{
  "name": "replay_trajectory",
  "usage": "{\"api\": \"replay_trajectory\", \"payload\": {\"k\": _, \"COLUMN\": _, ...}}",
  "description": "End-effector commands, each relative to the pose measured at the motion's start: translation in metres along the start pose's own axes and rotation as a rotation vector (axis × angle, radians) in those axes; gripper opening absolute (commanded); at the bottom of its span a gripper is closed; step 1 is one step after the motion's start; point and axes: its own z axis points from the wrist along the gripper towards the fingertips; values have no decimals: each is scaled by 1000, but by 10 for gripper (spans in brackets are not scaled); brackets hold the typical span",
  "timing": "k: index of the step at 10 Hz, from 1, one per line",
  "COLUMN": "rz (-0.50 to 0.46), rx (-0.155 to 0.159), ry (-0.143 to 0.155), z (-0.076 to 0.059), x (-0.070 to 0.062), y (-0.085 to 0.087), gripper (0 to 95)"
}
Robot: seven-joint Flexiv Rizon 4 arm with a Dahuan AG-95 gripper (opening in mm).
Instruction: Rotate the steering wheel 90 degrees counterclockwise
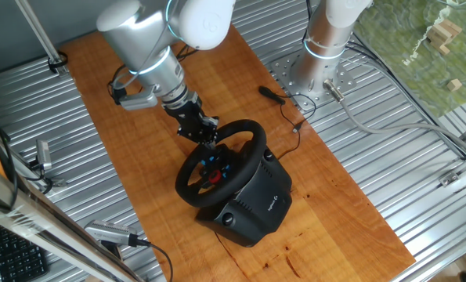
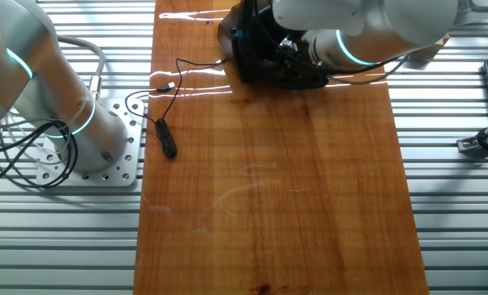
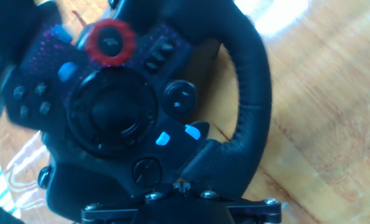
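Note:
The steering wheel (image 1: 187, 174) is black and round, with red and blue hub buttons, and tilts on its boxy black base (image 1: 252, 205) on the wooden board. My gripper (image 1: 204, 133) sits at the rim's far upper-left part and is shut with no rim between its fingers. In the hand view the steering wheel (image 3: 250, 93) fills the frame, with a red dial (image 3: 110, 38) at upper left; the rim runs down to my gripper (image 3: 180, 194) at the bottom edge, and my fingers show there. In the other fixed view the steering wheel (image 2: 252, 57) is mostly covered by my arm.
A black cable with a plug (image 1: 273, 94) lies on the board (image 1: 107, 125) beside the arm's round mount (image 1: 311, 78); the cable (image 2: 166, 135) also shows in the other fixed view. Ribbed metal table on both sides. Wooden blocks (image 1: 444, 35) far right, a keyboard (image 1: 9, 252) near left.

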Motion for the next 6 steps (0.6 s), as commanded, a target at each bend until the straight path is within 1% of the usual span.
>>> {"api": "replay_trajectory", "payload": {"k": 1, "rz": 3, "rx": 2, "ry": -2, "z": 0, "x": -4, "y": -1, "gripper": 0}}
{"api": "replay_trajectory", "payload": {"k": 5, "rz": 13, "rx": 5, "ry": -2, "z": -2, "x": -14, "y": -3, "gripper": 0}}
{"api": "replay_trajectory", "payload": {"k": 6, "rz": 7, "rx": 14, "ry": -3, "z": 0, "x": -15, "y": -5, "gripper": 0}}
